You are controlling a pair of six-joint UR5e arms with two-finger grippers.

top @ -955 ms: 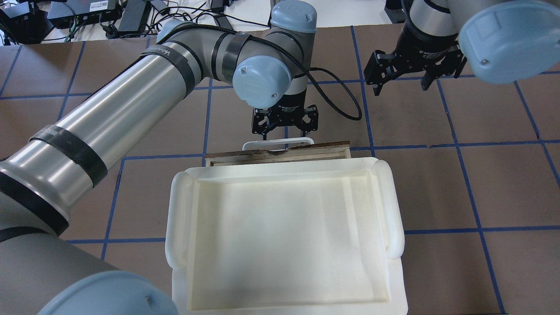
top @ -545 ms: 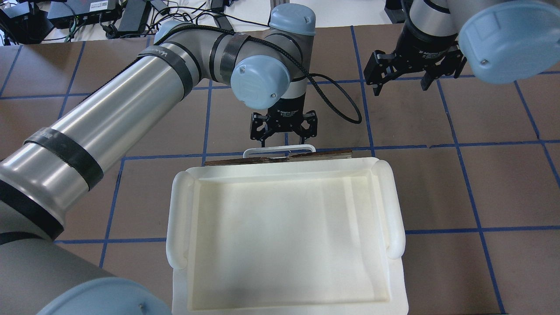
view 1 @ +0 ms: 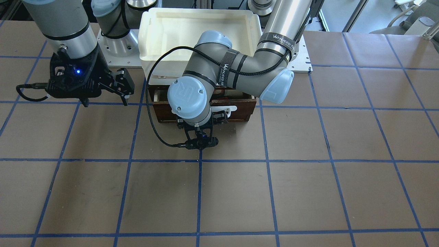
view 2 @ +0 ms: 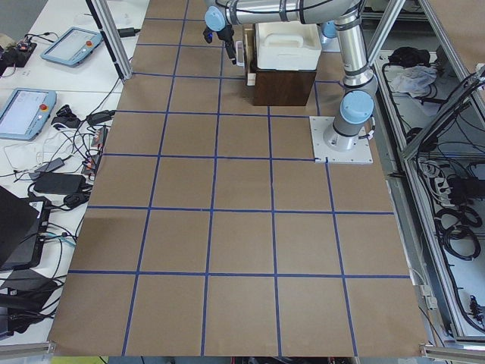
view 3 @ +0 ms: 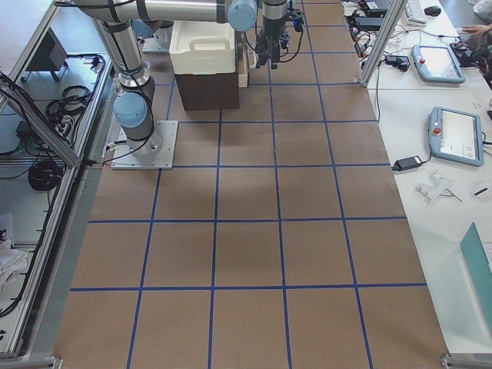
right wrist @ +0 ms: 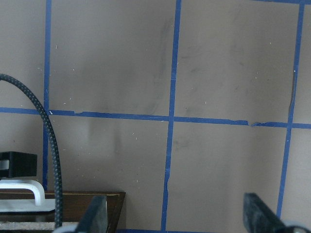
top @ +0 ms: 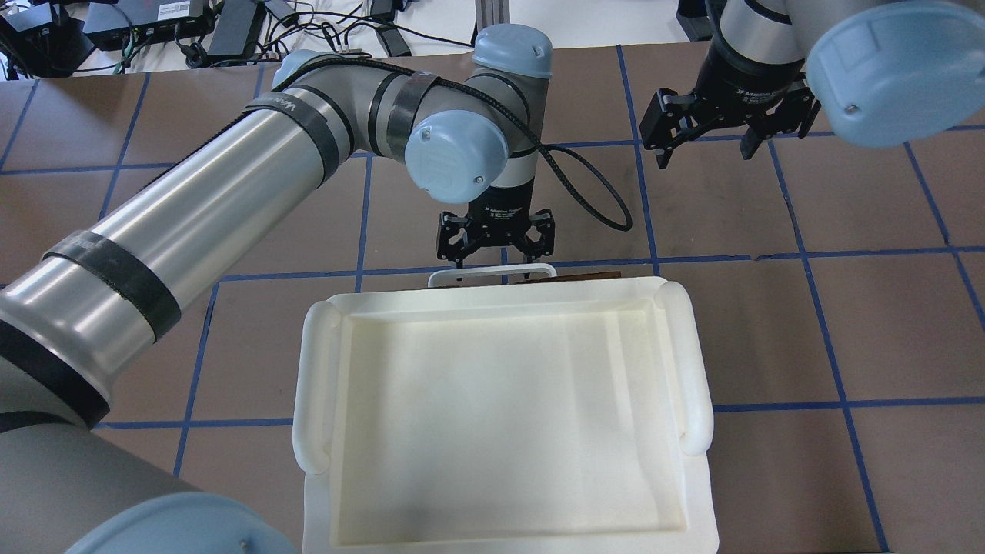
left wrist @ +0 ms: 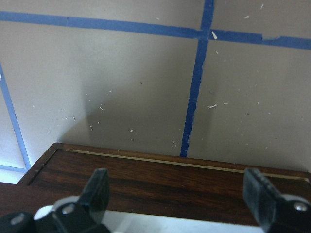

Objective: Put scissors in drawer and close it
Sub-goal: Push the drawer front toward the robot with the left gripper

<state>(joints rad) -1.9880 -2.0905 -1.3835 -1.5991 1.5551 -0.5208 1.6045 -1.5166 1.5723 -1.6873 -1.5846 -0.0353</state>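
The dark brown drawer [top: 573,275] shows only as a thin sliver beyond the white bin's far edge; its front [view 1: 240,110] and white bar handle [top: 492,271] face away from the robot. My left gripper [top: 495,248] is open, fingers pointing down right at the handle and drawer front. In the left wrist view both fingers [left wrist: 98,188] stand wide apart over the drawer's front top edge [left wrist: 170,177]. My right gripper [top: 704,145] is open and empty, hovering over the bare table to the far right. The scissors are hidden.
A large white plastic bin [top: 317,385] sits on top of the dark cabinet that houses the drawer. Brown paper with blue tape lines [top: 800,254] covers the table. A black cable [top: 592,196] loops off the left wrist.
The drawer has slid in under the white bin; its pale interior no longer shows from overhead. My left gripper moved toward the robot with the handle. The right arm has not moved.
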